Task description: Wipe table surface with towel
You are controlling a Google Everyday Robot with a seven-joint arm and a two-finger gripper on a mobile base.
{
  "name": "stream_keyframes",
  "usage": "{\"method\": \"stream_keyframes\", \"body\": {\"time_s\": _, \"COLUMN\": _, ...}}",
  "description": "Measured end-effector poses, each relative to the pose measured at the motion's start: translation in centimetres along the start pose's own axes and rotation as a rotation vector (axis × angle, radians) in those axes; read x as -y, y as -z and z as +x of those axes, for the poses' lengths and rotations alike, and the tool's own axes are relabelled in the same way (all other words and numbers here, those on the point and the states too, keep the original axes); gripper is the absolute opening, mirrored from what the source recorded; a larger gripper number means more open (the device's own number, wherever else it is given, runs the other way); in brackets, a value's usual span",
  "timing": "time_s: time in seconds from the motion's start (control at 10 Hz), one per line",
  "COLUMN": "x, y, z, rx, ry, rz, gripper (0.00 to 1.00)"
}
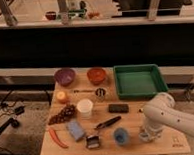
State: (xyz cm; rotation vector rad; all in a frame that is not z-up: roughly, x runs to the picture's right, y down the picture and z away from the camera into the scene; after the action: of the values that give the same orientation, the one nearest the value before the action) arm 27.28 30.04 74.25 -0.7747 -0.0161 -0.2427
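— Where is the towel?

— I cannot pick out any towel. My gripper is down on the table near its front right corner; whether it is clamped on anything, I cannot tell.

— Around it?

— A blue cup just left, the green tray at the back right corner.

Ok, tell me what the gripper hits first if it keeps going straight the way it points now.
The gripper points down at the wooden table near its front right edge, so it would probably meet the tabletop first. The blue cup sits just beside it on the left, apparently out of that line, though depth is unclear.
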Motion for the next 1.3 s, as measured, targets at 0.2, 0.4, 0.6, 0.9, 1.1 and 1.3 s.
{"method": "stream_keyframes", "body": {"time_s": 0.2, "x": -1.8, "y": -0.8, "z": 0.8, "rx": 0.008, "ry": -0.014, "rz": -0.033, "gripper": 0.03}}
{"method": "stream_keyframes", "body": {"time_s": 0.4, "x": -3.3, "y": -1.7, "z": 1.8, "rx": 0.006, "ry": -0.034, "rz": -0.064, "gripper": 0.03}}
{"method": "stream_keyframes", "body": {"time_s": 0.6, "x": -3.4, "y": -1.8, "z": 2.9, "rx": -0.003, "ry": -0.059, "rz": -0.067, "gripper": 0.03}}
{"method": "stream_keyframes", "body": {"time_s": 0.9, "x": -1.8, "y": -1.0, "z": 5.7, "rx": -0.039, "ry": -0.113, "rz": -0.038, "gripper": 0.03}}
{"method": "stream_keyframes", "body": {"time_s": 1.1, "x": 0.3, "y": -0.7, "z": 7.1, "rx": -0.064, "ry": -0.134, "rz": -0.013, "gripper": 0.03}}
{"method": "stream_keyframes", "body": {"time_s": 1.3, "x": 2.6, "y": -0.7, "z": 7.5, "rx": -0.073, "ry": -0.135, "rz": 0.001, "gripper": 0.03}}
